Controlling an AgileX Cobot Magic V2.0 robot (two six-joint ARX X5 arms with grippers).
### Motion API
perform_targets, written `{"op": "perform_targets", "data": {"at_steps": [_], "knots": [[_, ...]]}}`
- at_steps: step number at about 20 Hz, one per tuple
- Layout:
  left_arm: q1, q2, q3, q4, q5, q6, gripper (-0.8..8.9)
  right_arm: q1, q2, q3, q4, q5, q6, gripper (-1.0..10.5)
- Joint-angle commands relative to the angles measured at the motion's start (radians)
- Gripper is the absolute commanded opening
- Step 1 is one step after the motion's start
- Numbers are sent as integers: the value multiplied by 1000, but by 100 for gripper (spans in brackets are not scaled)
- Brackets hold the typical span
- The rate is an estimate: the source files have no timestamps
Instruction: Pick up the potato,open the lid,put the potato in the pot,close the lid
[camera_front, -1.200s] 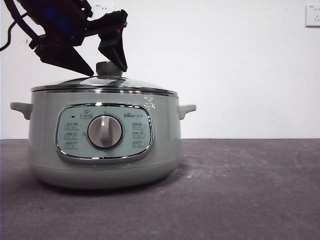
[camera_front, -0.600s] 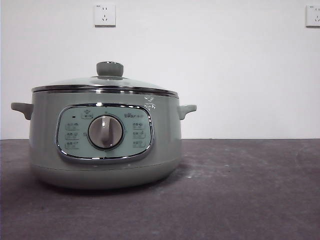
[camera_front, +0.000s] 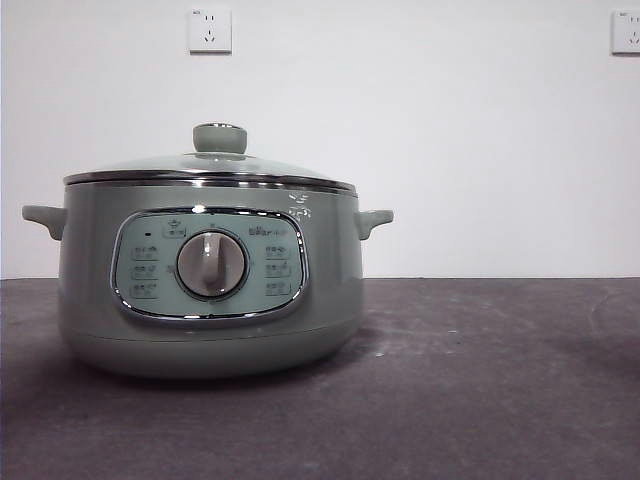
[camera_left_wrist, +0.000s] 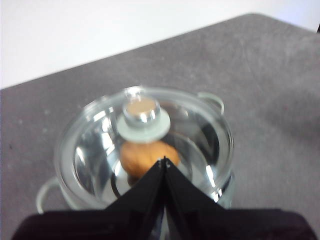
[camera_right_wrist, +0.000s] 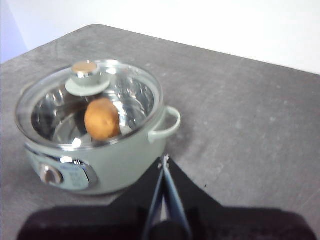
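Observation:
The sage-green pot (camera_front: 210, 300) stands on the left of the table with the glass lid (camera_front: 150, 166) seated on its rim, knob (camera_front: 220, 138) up. Through the glass, the orange-brown potato (camera_left_wrist: 149, 156) lies inside the pot on the steel bottom; the right wrist view shows the potato (camera_right_wrist: 102, 118) there too. My left gripper (camera_left_wrist: 165, 161) hovers above the pot's near edge, shut and holding nothing. My right gripper (camera_right_wrist: 164, 160) hangs off to the pot's handle side (camera_right_wrist: 167, 125), above the table, shut and holding nothing. Neither arm appears in the front view.
The dark grey table (camera_front: 480, 380) stretches to the right of the pot. A white wall stands behind it with two outlets (camera_front: 209, 30) (camera_front: 625, 30) high up.
A second ago a gripper stood around the lid's knob in the front view. It has since gone up and out of that view. The lid stays on the pot.

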Motion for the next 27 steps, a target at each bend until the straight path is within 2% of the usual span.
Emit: {"op": "perform_targets", "data": {"at_steps": [1, 3, 6, 13, 21, 24, 27], "knots": [[-39, -52, -109, 58, -14, -3, -8, 2, -40, -96, 60, 2, 35, -12], [-60, -72, -156, 68, -14, -35, -8, 1, -45, -123, 54, 8, 53, -12], [-74, -73, -164, -6, -12, -109, -3, 1, -34, -124, 30, 6, 94, -10], [-74, -47, -164, -180, -13, -115, -1, 1, -32, -123, 17, 6, 93, 1], [-73, -51, -164, -197, -16, -111, -1, 1, -31, -123, 17, 6, 93, 1], [3, -138, -164, -141, -6, -133, -1, 2, -31, -123, 17, 5, 93, 1], [164, -221, -166, -42, -7, -65, -1, 1, -31, -123, 17, 5, 93, 1]]}}
